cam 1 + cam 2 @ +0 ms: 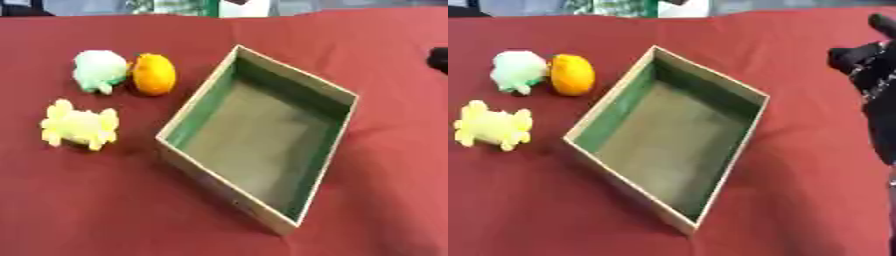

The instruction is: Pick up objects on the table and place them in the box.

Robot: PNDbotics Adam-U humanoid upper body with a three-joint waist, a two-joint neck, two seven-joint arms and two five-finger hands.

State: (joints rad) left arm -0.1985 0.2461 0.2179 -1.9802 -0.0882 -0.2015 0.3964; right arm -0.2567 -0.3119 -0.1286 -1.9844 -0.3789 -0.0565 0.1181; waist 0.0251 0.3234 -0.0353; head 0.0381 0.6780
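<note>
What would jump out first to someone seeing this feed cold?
The open box, green-lined and with nothing in it, sits mid-table at a slant on the red cloth. To its left are three bright things: an orange fruit touching a pale green toy, and a yellow toy nearer the camera. The black right hand shows at the right edge, apart from all of them.

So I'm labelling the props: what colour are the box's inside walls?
Green inside walls on the box, with pale tan rims; clearest in the left eye view.

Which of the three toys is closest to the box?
The orange toy. It sits right beside the box's left wall, while the pale green toy and the yellow toy lie farther left.
</note>
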